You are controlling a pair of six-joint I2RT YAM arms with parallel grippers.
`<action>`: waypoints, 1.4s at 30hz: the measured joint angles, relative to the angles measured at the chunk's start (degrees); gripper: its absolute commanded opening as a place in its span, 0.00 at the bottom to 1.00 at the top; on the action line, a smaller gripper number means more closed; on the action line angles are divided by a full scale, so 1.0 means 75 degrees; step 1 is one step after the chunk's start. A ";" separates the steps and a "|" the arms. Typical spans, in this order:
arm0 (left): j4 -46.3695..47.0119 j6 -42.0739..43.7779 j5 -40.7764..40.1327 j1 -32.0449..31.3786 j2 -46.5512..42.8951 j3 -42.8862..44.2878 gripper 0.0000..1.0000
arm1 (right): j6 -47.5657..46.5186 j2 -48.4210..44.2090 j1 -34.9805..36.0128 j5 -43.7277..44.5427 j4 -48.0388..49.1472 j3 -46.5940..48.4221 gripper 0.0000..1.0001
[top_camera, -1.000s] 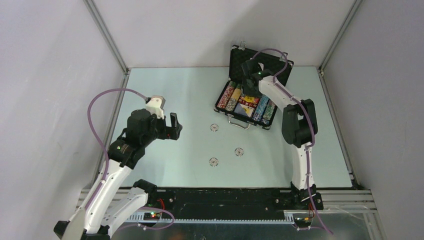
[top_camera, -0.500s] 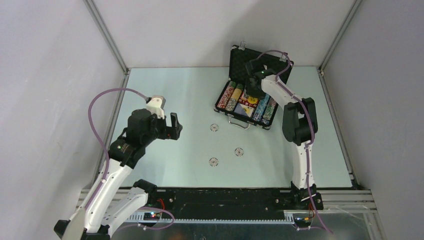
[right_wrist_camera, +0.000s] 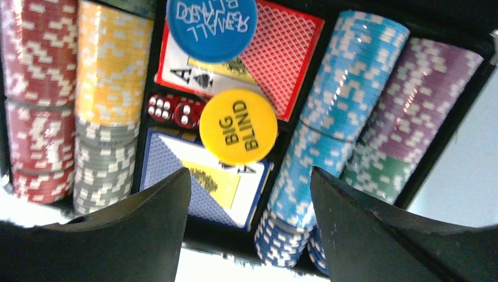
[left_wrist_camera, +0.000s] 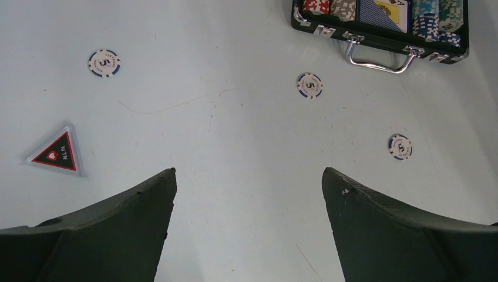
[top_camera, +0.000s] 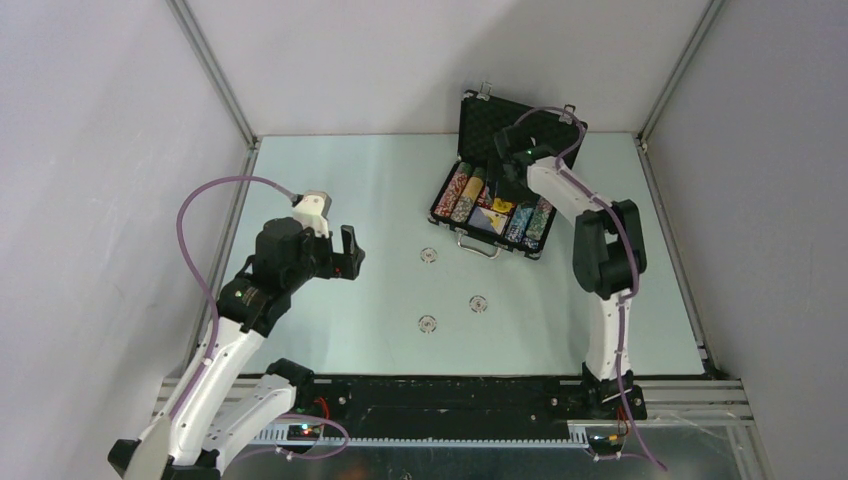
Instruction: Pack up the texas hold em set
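case (top_camera: 478, 125) open, lid up for loading, near tabletop's far right corner. right jaws apart over its tray, big blind disc (right_wrist_camera: 238, 126) lying free below. left jaws wide apart, facing three loose chips (left_wrist_camera: 309, 85), likely next.

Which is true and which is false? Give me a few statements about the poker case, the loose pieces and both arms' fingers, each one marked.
1. The briefcase lies open. True.
2. Three loose chips lie on the table. True.
3. The Big Blind disc lies out on the table. False: it rests on the cards inside the briefcase, beside the red dice.
4. The left fingers grip a chip. False: they stand open and empty above the table.
5. The All In piece is packed away. False: it lies on the table.
6. The right fingers are open above the briefcase's contents. True.
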 measured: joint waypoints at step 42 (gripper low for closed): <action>0.0000 -0.0003 0.0128 0.0000 -0.0003 0.0000 0.98 | 0.2544 -0.3483 0.3955 0.0326 0.1247 -0.6088 0.70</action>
